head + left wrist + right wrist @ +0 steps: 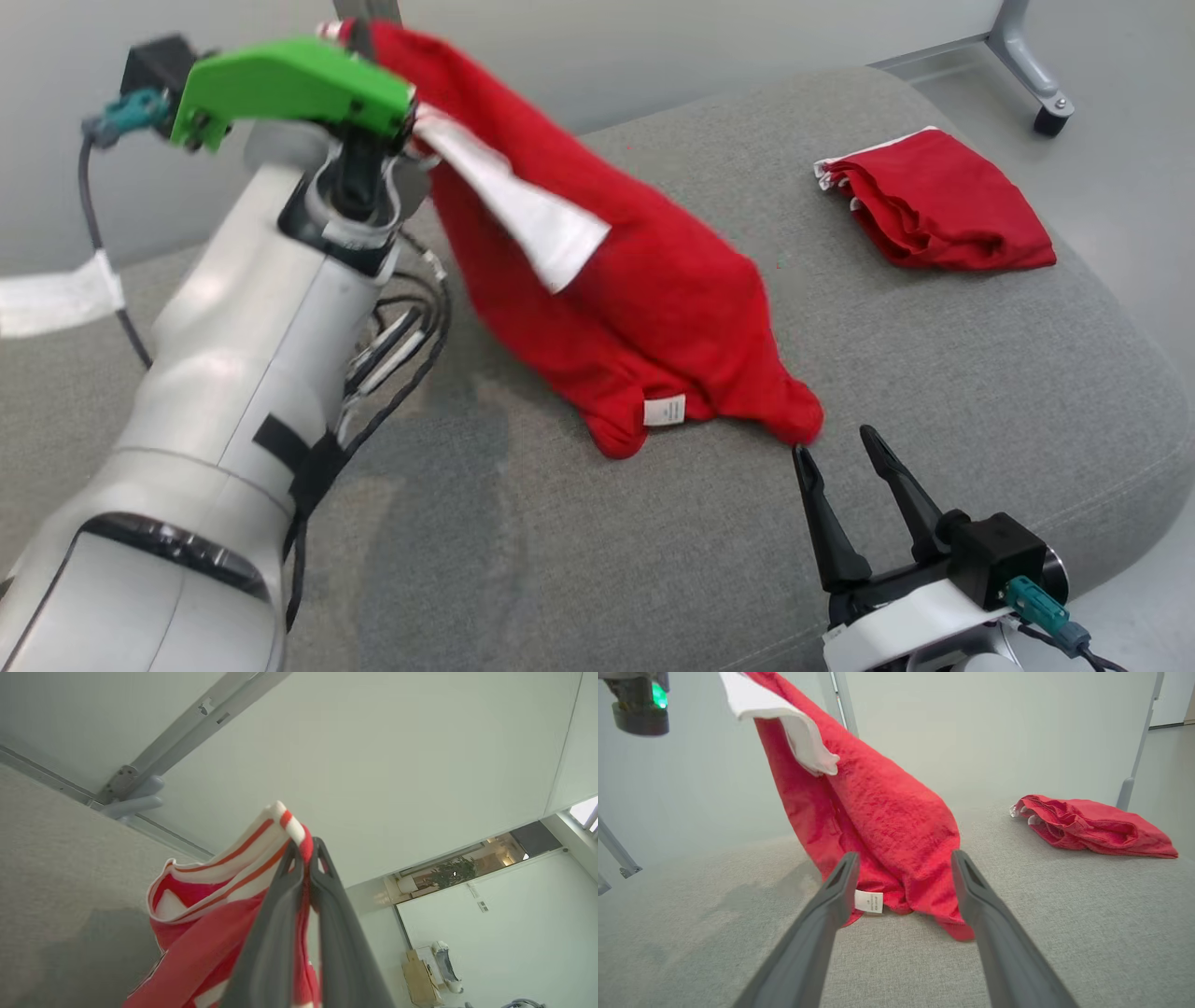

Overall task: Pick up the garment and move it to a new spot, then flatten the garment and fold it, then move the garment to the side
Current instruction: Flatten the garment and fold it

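Head view: garment point(635, 308) hung from left claw point(306, 847), clamped tight on striped hem point(233, 863); low end on cushion point(980, 392), just ahead of right claw point(834, 441), wide open, empty. Advise: keep left pinch firm, slide right claw forward onto corner beside tag point(665, 410), close, then spread apart flat, well clear of folded cloth point(938, 201) ahead-right.

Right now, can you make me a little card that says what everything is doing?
surface: grey cushion
garment: red, top end lifted, low end resting on the cushion
left gripper: shut on the garment's striped edge
right gripper: open, low, by the garment's near corner
tag: white, on the garment's low edge
other cloth: red, folded, lying apart on the cushion
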You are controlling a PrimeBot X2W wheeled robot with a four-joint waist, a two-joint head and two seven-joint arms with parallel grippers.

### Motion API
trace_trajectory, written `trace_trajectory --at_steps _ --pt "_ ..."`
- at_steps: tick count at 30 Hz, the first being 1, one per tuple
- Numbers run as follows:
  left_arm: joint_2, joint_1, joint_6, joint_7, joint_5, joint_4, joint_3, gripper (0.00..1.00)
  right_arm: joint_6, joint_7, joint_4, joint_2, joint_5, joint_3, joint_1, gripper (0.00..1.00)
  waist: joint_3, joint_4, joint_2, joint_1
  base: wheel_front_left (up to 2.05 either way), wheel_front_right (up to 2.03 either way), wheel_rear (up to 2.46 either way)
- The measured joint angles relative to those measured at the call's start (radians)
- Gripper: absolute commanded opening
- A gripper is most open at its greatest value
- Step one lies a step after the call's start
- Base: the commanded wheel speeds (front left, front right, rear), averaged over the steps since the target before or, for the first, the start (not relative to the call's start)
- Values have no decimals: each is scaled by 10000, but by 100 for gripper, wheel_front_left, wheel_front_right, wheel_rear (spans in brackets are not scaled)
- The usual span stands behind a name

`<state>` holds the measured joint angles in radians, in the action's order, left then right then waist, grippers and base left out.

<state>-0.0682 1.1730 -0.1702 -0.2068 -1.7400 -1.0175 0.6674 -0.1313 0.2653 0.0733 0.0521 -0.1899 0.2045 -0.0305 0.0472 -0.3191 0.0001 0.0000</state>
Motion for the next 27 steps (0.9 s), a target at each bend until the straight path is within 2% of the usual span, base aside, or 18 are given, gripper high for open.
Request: trace_trajectory --at_steps 7,11,17,18,19,20,23,27 --pt "-1089 -923 1352 -499 54 -1484 -631 0 0 0 -2 -6 -58 -12 38 100 389 273 0 0 0 0 0" --pt "-1446 -1194 1770 -512 201 -1983 -763 0 0 0 6 -10 -92 -2 147 100 555 479 0 0 0 0 0" --pt "-2006 -1226 2165 -520 621 -2257 -775 0 0 0 25 -10 -100 31 366 100 794 738 0 0 0 0 0" --pt "-2098 -1227 2236 -543 700 -2291 -750 14 0 0 58 -10 -119 50 399 100 837 792 0 0 0 0 0" --pt "-2174 -1234 2282 -543 842 -2324 -663 45 0 0 111 -10 -155 88 430 100 882 847 0 0 0 0 0" --pt "-2203 -1252 2334 -543 988 -2345 -589 100 0 0 163 -10 -222 128 463 100 921 900 0 0 0 0 0" --pt "-2336 -1271 2558 -543 1661 -2332 -169 100 0 0 351 -12 -395 272 675 100 1022 1058 0 0 0 0 0" --pt "-2869 -1238 2771 -543 3294 -1979 230 100 0 0 681 -4 -612 364 1056 100 1128 1277 0 0 0 0 0"
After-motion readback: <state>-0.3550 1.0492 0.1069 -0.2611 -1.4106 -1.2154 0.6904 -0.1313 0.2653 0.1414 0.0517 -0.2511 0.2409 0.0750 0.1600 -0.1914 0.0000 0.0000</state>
